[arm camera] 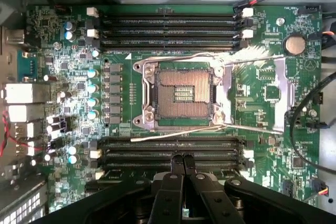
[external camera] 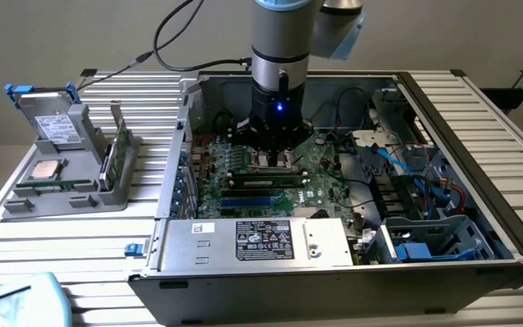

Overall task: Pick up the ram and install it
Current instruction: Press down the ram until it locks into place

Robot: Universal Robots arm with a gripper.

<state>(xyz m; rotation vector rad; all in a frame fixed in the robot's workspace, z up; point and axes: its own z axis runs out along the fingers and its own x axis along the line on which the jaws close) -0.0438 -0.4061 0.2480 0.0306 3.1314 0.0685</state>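
Your gripper [arm camera: 182, 162] has its fingers pressed together, nothing between them, low over the motherboard [arm camera: 68, 77] inside the PC case [external camera: 479, 129]. A ram [external camera: 263, 181] stick already sits in a slot just in front of the CPU socket [arm camera: 181, 94] — the gripper hovers right above it. Another green stick stands in the gray rack [external camera: 80, 194] at the exterior view's left. Risks, imo: press off-centre and the stick seats crooked w/ one latch unclicked — or the fingers clip the socket's open lever.
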